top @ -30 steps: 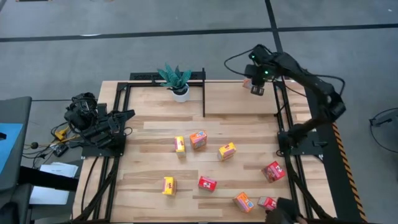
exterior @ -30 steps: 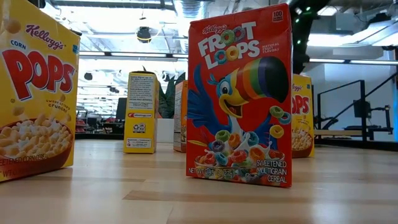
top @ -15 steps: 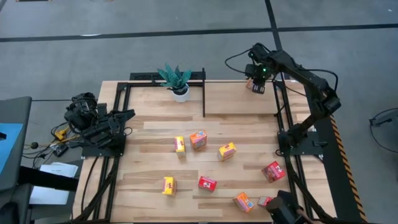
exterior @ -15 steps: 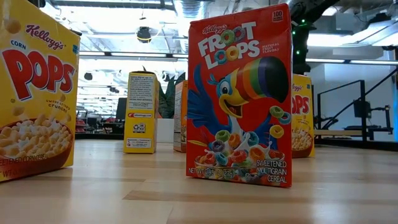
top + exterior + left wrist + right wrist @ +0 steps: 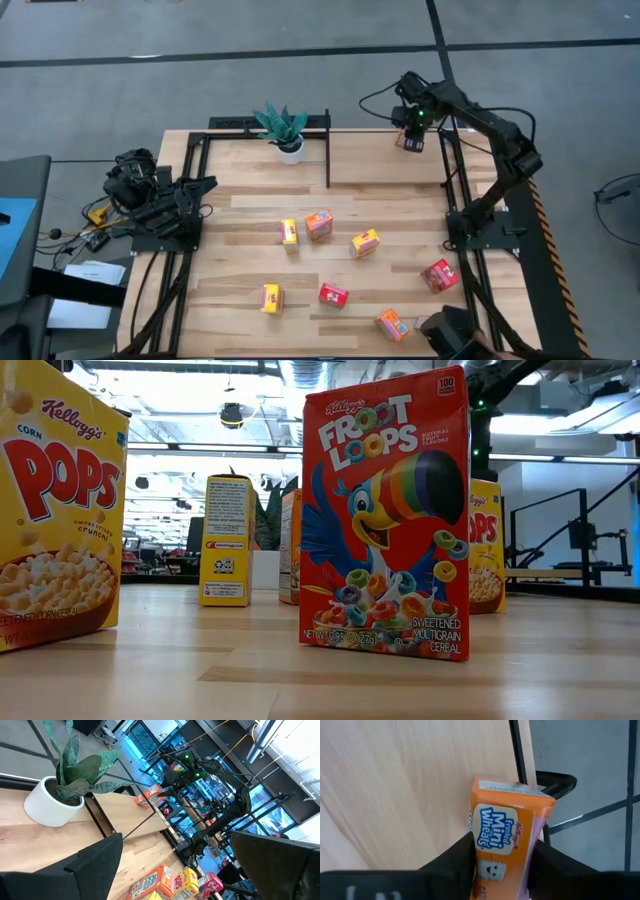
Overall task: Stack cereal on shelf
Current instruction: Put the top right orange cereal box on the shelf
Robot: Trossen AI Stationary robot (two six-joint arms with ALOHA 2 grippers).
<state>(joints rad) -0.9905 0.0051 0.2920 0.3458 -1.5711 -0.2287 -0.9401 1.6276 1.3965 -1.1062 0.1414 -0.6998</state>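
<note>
One small orange cardboard Mini-Wheats box (image 5: 506,836) sits between the right hand's (image 5: 412,141) dark fingers at the wooden shelf's (image 5: 385,160) far right corner, beside the black post, and could topple if released tilted; left hand (image 5: 205,184) waits wide open.

Right arm (image 5: 490,130): dark, near-black links, rounded joint housings, thin black cable looping off wrist, small green light glowing near wrist. Base bolted on black frame beside yellow-black hazard strip. Right gripper (image 5: 502,865): two matte black fingers, broad, flat-sided. Left arm (image 5: 160,195): same dark finish, bundled black cables at base, yellow connector among them. Left gripper (image 5: 200,865): two black angular fingers, smooth faces.
</note>
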